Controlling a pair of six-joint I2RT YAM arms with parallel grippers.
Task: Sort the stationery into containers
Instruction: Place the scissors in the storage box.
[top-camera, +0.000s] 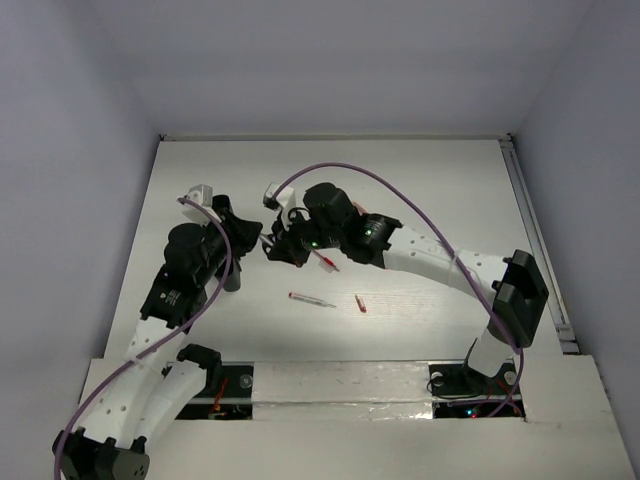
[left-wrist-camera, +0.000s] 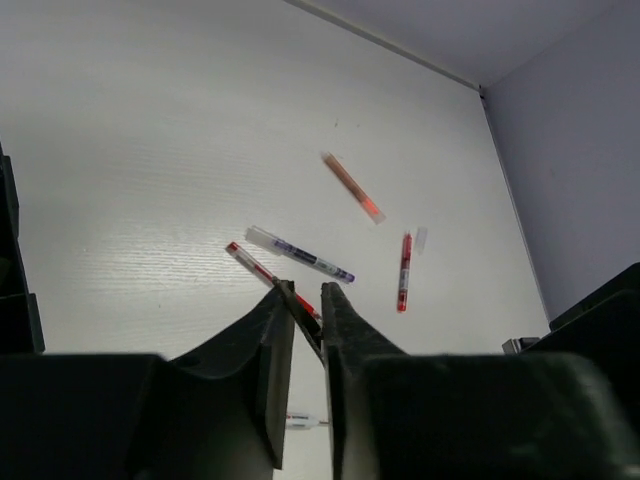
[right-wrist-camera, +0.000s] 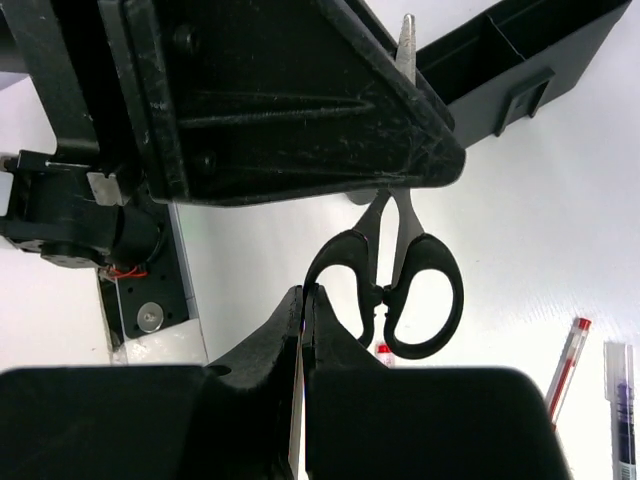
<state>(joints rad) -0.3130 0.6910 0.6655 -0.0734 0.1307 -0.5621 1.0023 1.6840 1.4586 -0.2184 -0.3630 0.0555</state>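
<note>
Right at the lens, my right gripper (right-wrist-camera: 303, 300) was clenched on one loop of the black-handled steel scissors (right-wrist-camera: 400, 290), blades aimed at the long black plastic box (right-wrist-camera: 520, 60). Stiff, slick, I judged: pinch the handle.

Scissors (right-wrist-camera: 383, 300) handles seem glossy plastic; table (left-wrist-camera: 150, 150) matt, faintly grained.

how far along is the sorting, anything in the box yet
Done: nothing that shows; the visible part of the black box looks empty. In hand: the right tool appears shut on a handle loop of the scissors, near the box. Left: five pens lie loose on the table; the left tool hovers above them, its grip unclear.
</note>
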